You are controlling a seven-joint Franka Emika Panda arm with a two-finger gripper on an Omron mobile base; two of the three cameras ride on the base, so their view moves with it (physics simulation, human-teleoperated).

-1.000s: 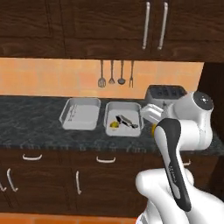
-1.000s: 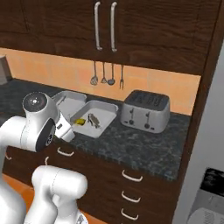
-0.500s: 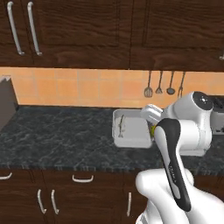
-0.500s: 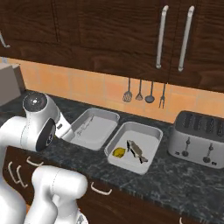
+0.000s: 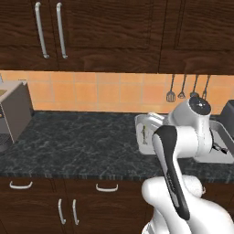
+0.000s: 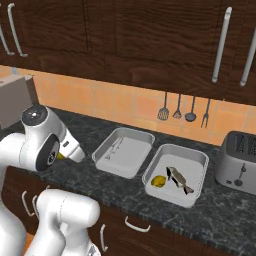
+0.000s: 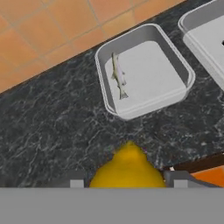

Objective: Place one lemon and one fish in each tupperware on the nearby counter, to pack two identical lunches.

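Observation:
In the hand view my gripper [image 7: 127, 179] is shut on a yellow lemon [image 7: 127, 166], held above the counter [image 7: 52, 127] near its front edge. Ahead lies a light-grey tupperware [image 7: 175, 61] with one fish [image 7: 118, 75] along its wall. In the right base view that tupperware [image 6: 135, 135] is the left one. The right tupperware [image 6: 197, 157] holds another lemon [image 6: 159, 181] and a fish [image 6: 179, 180]. A bit of the held lemon [image 6: 61, 156] shows beside the arm's head. In the left base view the arm hides most of both tupperware [image 5: 145, 122].
A steel toaster [image 6: 242, 160] stands right of the trays. Kitchen utensils [image 6: 177, 107] hang on the orange tiled wall. A grey boxy appliance [image 5: 13, 114] stands at the counter's left end. Dark cabinets hang overhead, with drawers below the worktop.
Both base views have shifted: the camera has moved left, so trays and toaster sit further right in the picture. The gripper holds the lemon as before.

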